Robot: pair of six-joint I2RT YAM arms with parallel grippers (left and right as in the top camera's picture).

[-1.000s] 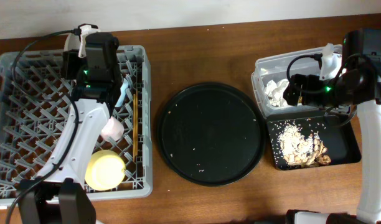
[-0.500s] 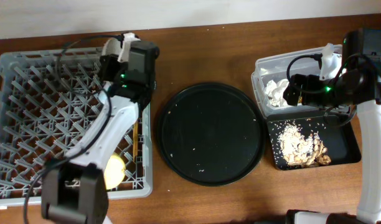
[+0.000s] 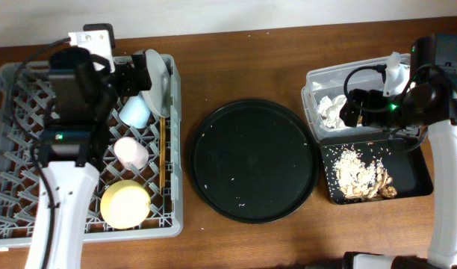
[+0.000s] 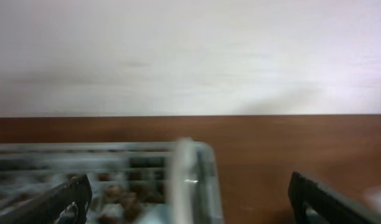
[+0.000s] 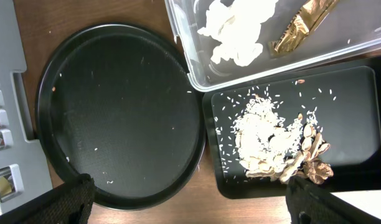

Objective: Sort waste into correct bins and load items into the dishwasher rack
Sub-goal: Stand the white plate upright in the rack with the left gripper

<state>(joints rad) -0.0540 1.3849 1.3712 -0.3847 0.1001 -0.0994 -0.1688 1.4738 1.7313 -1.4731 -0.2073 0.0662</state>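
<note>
The grey dishwasher rack (image 3: 19,149) holds a pale plate (image 3: 158,78) standing on edge in its back right corner. A blue cup (image 3: 135,112), a pink cup (image 3: 130,152) and a yellow bowl (image 3: 125,203) lie in the rack, with the chopsticks (image 3: 162,149) along its right side. My left gripper (image 3: 141,75) is open beside the plate. The blurred left wrist view shows the plate's edge (image 4: 181,180) between its spread jaws (image 4: 190,208). My right gripper (image 3: 349,108) is open and empty above the bins. The clear tub (image 5: 197,74) holds the tissue (image 5: 234,31) and wrapper (image 5: 302,22). The black tray (image 5: 358,93) holds food scraps (image 5: 271,137).
A large round black tray (image 3: 251,161) with a few crumbs lies between the rack and the bins. The tub (image 3: 318,78) and the shallow tray (image 3: 415,175) sit together at the right. A wall runs behind the table's back edge.
My left gripper has opened, and its arm has swung back left over the rack. The plate now stands free on edge in the rack. The right arm has not moved.
</note>
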